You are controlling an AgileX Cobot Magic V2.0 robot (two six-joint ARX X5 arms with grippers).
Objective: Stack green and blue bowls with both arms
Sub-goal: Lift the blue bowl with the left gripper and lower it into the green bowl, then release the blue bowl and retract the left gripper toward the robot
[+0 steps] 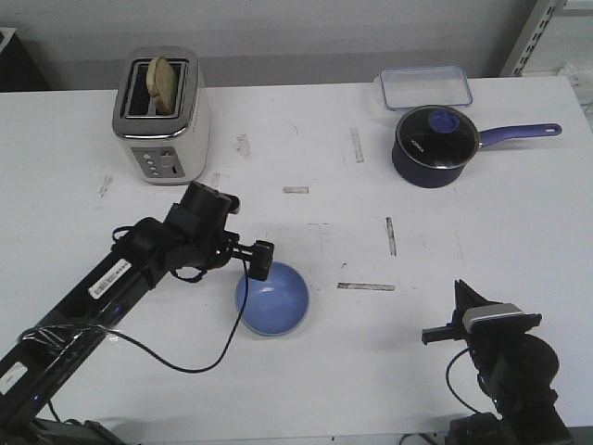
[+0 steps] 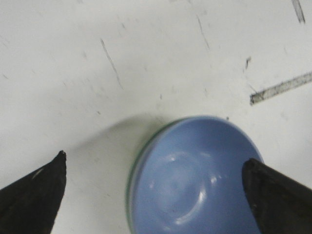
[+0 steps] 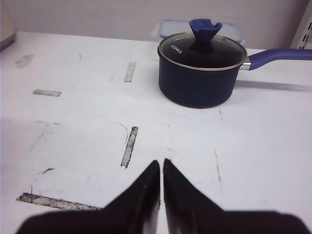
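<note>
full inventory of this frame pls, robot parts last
blue bowl: 1, periwinkle, centre-front of table, nested in the green one
green bowl: 1, only a mint rim visible under the blue bowl
toaster: 1, cream and silver, back left, bread slice in a slot
saucepan: 1, navy, lidded, back right
container: 1, clear, blue rim, behind saucepan
table: 1, white, scuffed
left gripper: open, raised above the bowls
right gripper: shut, front right, holding nothing

The brand "KONKA" is printed in white on the glass lid (image 3: 202, 50) of the dark navy saucepan (image 3: 201, 84).
</note>
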